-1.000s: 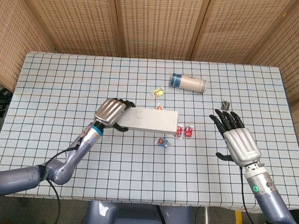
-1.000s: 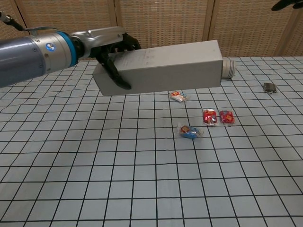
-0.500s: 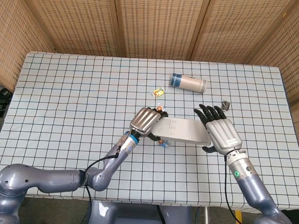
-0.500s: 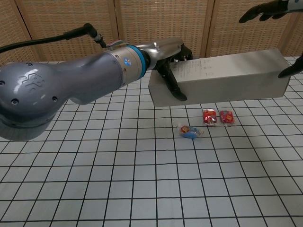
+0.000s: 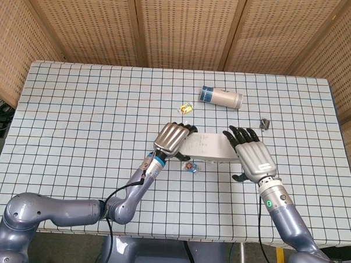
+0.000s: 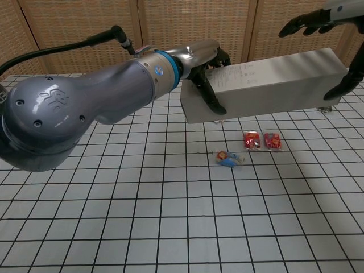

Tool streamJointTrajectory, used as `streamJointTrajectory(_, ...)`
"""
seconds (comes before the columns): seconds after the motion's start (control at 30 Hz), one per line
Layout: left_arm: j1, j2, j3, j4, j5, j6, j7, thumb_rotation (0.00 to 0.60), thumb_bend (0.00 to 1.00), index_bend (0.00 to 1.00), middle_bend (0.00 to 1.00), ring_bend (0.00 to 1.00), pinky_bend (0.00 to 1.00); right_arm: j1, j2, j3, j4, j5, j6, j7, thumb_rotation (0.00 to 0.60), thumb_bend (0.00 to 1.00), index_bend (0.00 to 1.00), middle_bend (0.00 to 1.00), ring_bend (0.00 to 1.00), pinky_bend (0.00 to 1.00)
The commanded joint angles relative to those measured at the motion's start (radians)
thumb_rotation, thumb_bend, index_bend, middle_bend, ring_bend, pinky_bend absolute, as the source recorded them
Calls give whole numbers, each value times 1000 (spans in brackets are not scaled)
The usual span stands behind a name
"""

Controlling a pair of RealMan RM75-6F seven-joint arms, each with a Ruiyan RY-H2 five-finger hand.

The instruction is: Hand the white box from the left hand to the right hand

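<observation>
— While the left hand [image 5: 172, 139] grips one end of the white box [image 6: 267, 82] above the worktop [image 5: 77, 115], where is the right hand [image 5: 253, 158]?
— At the opposite end, fingers spread, not yet clasping it.

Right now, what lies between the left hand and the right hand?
In the head view, the long white cardboard box spans between them: the left hand grips one end, the right hand is at the other.

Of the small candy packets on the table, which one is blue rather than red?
The blue packet, lying alone nearest the chest camera. The two red packets sit side by side just beyond it, under the white box.
</observation>
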Motion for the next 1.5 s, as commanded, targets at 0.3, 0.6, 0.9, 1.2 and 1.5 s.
streamJointTrajectory(0.3, -8, -6, -6, -26, -19, 34, 17, 600, 0, 628, 537, 467, 457, 112, -162, -8, 124, 92, 30, -29, 600, 0, 0, 0, 0, 0)
streamJointTrajectory(0.6, -3, 21, -10, -90, -55, 63, 46, 600, 0, 624, 538, 467, 457, 157, -214, -14, 203, 153, 39, -35, 600, 0, 0, 0, 0, 0)
streamJointTrajectory(0.9, 4, 38, -4, -116, -60, 69, 38, 600, 0, 615, 538, 468, 457, 177, -251, -37, 275, 157, 79, -66, 600, 212, 503, 521, 506, 485)
streamJointTrajectory(1.2, 15, 58, 10, -122, -33, 59, 9, 600, 0, 331, 224, 185, 223, 167, -249, -41, 302, 152, 68, -30, 600, 323, 645, 625, 606, 664)
streamJointTrajectory(1.5, 33, 128, 0, -226, -123, 50, 17, 600, 0, 0, 0, 0, 0, 151, -244, -47, 327, 117, 67, 6, 600, 324, 653, 626, 612, 664)
